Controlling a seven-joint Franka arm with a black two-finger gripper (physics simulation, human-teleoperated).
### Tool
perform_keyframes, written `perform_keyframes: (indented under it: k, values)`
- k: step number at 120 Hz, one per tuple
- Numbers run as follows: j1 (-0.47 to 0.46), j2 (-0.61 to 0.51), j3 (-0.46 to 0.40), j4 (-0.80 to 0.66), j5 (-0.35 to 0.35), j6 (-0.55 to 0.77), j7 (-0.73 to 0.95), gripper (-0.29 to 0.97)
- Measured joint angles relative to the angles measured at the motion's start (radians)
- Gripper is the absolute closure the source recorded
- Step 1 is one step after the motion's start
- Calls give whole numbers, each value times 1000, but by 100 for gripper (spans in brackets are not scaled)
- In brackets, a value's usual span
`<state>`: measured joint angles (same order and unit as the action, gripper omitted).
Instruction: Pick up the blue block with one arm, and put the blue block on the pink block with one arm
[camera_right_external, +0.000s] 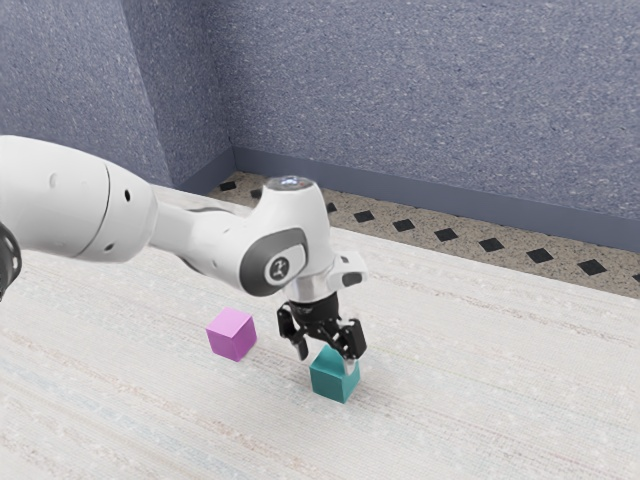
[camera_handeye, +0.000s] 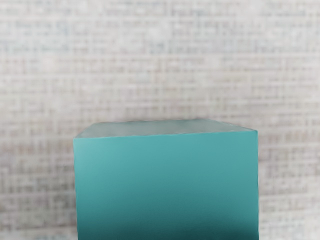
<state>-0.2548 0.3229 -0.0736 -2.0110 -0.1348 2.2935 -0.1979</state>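
The blue block (camera_right_external: 334, 378), teal-blue in colour, rests on the pale table toward the front. My gripper (camera_right_external: 326, 360) hangs directly over it, fingers spread apart, their tips level with the block's top on either side; I see no grip on it. In the wrist view the blue block (camera_handeye: 166, 185) looms large just beneath my hand, upright and square to the camera. The pink block (camera_right_external: 231, 333) sits on the table a short way toward the exterior view's left of the blue one, apart from it and from my gripper.
The table (camera_right_external: 480, 380) stretches wide toward the exterior view's right and front. Behind it lies a speckled floor with dark diamond tiles (camera_right_external: 490, 243) and a grey-blue wall (camera_right_external: 430, 100). My white arm (camera_right_external: 120, 215) comes in from the upper left.
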Motion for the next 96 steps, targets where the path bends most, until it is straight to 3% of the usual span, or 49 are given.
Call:
perform_keyframes:
  k: [96]
  values:
    - [1,77,-2,14,-21,56,111,0]
